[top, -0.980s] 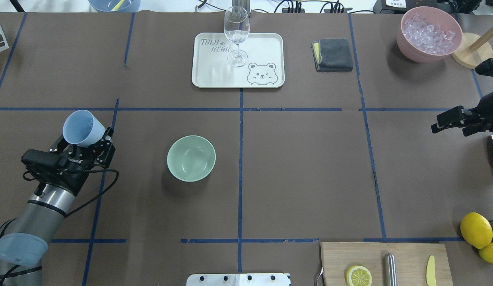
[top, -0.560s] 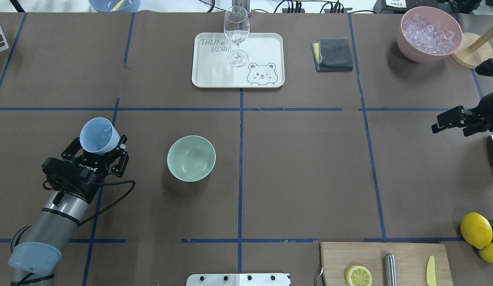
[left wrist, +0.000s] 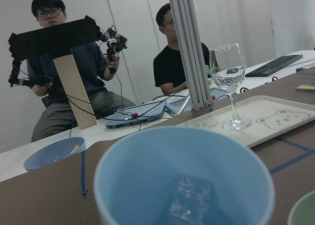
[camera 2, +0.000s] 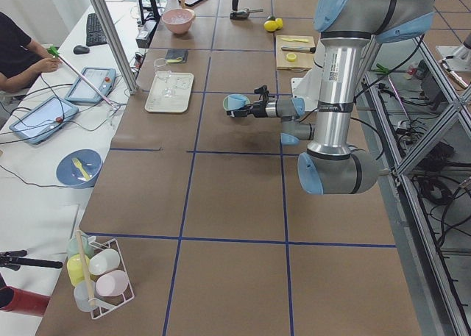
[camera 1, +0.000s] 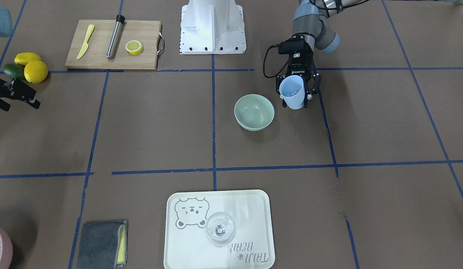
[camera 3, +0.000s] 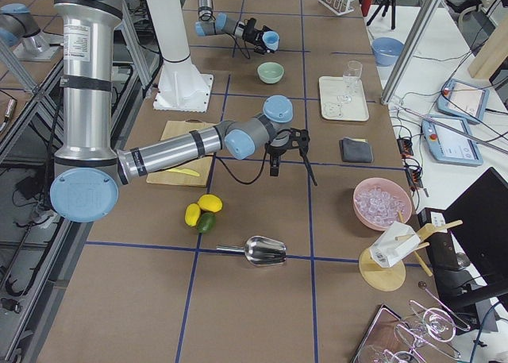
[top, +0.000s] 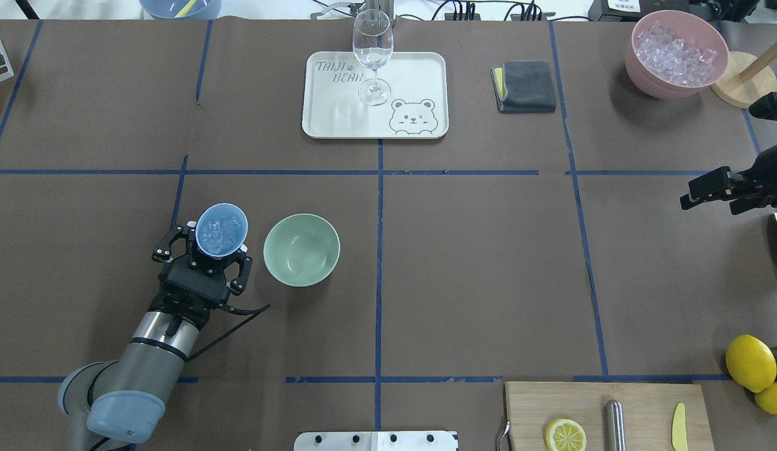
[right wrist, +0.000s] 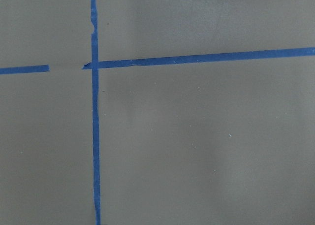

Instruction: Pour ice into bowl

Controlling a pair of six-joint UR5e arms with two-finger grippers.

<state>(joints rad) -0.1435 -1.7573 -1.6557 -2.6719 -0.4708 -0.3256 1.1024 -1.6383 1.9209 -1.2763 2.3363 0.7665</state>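
Note:
The pale mint-green bowl (top: 301, 249) (camera 1: 254, 111) stands upright on the brown table, nothing inside it. My left gripper (top: 208, 258) (camera 1: 295, 98) is shut on a light blue cup (top: 221, 229) (camera 1: 292, 92), held upright well above the table close beside the bowl, a small gap apart. The ice (top: 218, 233) (left wrist: 189, 205) lies as clear cubes in the bottom of the cup (left wrist: 182, 185). The bowl's rim (left wrist: 302, 212) shows at the lower right of the left wrist view. My right gripper (top: 708, 199) (camera 1: 20, 106) hovers open and holds nothing, far off at the table's other end.
A pink bowl of ice cubes (top: 677, 53) stands at the back right beside a wooden stand (top: 742, 81). A wine glass (top: 372, 53) stands on a bear tray (top: 420, 69), with a grey cloth (top: 524, 86) nearby. A cutting board (top: 604, 413), lemons (top: 750, 362) and a metal scoop (camera 3: 266, 252) are at the near right.
My left arm has carried the blue cup rightwards and nearer to the bowl, and the cup has gone from tilted to upright. The right arm has not moved.

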